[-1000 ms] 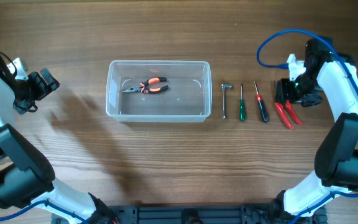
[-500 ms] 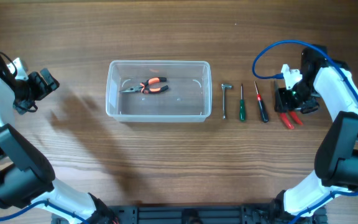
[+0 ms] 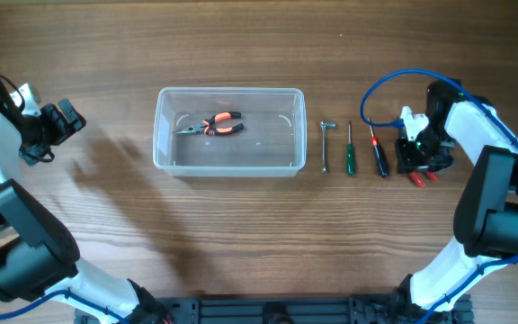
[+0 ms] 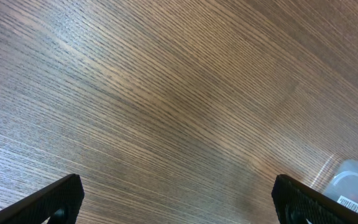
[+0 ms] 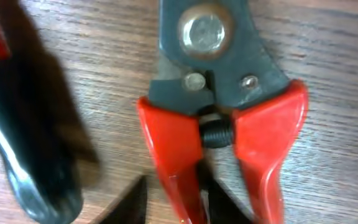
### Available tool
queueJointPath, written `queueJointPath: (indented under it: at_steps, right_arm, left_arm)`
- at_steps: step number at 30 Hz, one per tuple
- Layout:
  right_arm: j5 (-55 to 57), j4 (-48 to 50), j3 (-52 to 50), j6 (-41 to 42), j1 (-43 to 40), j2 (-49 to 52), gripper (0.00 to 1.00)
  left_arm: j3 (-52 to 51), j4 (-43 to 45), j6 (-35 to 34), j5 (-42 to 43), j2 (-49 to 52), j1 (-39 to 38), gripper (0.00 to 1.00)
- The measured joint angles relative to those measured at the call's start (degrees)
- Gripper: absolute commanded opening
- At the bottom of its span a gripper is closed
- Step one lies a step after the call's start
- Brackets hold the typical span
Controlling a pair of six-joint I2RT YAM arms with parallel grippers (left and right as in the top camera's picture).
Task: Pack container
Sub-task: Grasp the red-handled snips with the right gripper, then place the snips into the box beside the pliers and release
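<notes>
The clear container (image 3: 227,91) sits at mid-table with orange-handled pliers (image 3: 216,125) inside; its corner shows in the left wrist view (image 4: 357,185). Red-handled cutters (image 3: 420,176) lie on the table at the right. My right gripper (image 3: 418,155) is down on them. In the right wrist view the cutters (image 5: 219,81) fill the frame, and my gripper (image 5: 176,208) has its fingers pressed on either side of the left red handle. My left gripper (image 3: 61,121) is open and empty over bare wood at the far left, and it also shows in the left wrist view (image 4: 179,205).
Between the container and the cutters lie a small metal wrench (image 3: 325,144), a green screwdriver (image 3: 350,155) and a red-and-black screwdriver (image 3: 379,155), side by side. The black screwdriver handle (image 5: 30,143) is just left of my right fingers. A blue cable loops above my right arm.
My right gripper has moved toward the table's front, coming down onto the cutters' handles. The left arm has not moved.
</notes>
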Motion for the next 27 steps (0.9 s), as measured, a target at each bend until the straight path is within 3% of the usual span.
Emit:
queueJointPath:
  at_steps: [17,23,27]
  right_arm:
    - [-1.0,0.6,1.2,8.9,0.0,0.0,0.04]
    - [-8.4,-10.8,17.1,9.7,2.7,-2.0,0.04]
    - [-10.7,-8.7,27.8,7.5,13.7,-9.1,0.04]
  left_arm:
    - [0.0,0.0,0.0,0.0,0.0,0.0,1.00]
    - [0.0,0.1,0.0,0.0,0.0,0.0,1.00]
    - [0.0,0.0,0.0,0.0,0.0,0.0,1.00]
